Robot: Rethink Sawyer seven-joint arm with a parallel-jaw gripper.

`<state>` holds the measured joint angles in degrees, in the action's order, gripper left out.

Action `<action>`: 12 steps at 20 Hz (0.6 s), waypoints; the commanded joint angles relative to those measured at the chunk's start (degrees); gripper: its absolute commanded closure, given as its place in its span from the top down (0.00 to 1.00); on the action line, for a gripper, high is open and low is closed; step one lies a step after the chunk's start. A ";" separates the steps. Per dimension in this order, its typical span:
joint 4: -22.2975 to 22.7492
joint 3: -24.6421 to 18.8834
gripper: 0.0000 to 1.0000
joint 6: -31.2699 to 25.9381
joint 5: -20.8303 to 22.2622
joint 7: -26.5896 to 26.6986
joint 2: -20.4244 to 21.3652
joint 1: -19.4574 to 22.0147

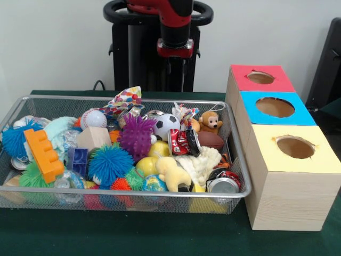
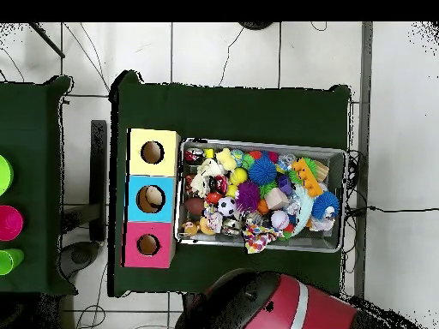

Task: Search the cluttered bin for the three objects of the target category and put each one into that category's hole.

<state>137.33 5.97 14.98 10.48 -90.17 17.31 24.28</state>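
Note:
The bin (image 1: 241,178) is a wide silver wire-mesh basket on the green table, also seen in the overhead view (image 2: 257,143). It is heaped with toys: a purple spiky ball (image 1: 137,136), a blue spiky ball (image 1: 109,164), a soccer ball (image 1: 167,124), a baseball (image 1: 96,118), a monkey plush (image 1: 210,122), a brown football (image 1: 210,140), crushed cans (image 1: 224,184) and an orange block (image 1: 42,154). Beside the bin stand three wooden boxes with holes, topped red (image 1: 279,80), blue (image 1: 250,106) and yellow (image 1: 266,154). My gripper (image 1: 176,64) hangs beyond the bin's far edge, clear of the toys.
The boxes form a row along the bin's short side, seen in the overhead view as yellow (image 2: 152,137), blue (image 2: 151,182) and pink (image 2: 147,230). A second green table with coloured cups (image 2: 7,221) stands at the overhead view's left edge. A black object (image 1: 327,58) sits behind the boxes.

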 commanded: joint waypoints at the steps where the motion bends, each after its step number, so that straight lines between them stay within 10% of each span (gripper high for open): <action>1: -13.89 0.23 1.00 -3.90 0.91 -3.57 2.60 1.38; 12: -20.73 1.58 1.00 -3.81 6.37 -2.63 1.81 2.77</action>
<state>130.38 8.65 13.04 15.08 -90.17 19.22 25.57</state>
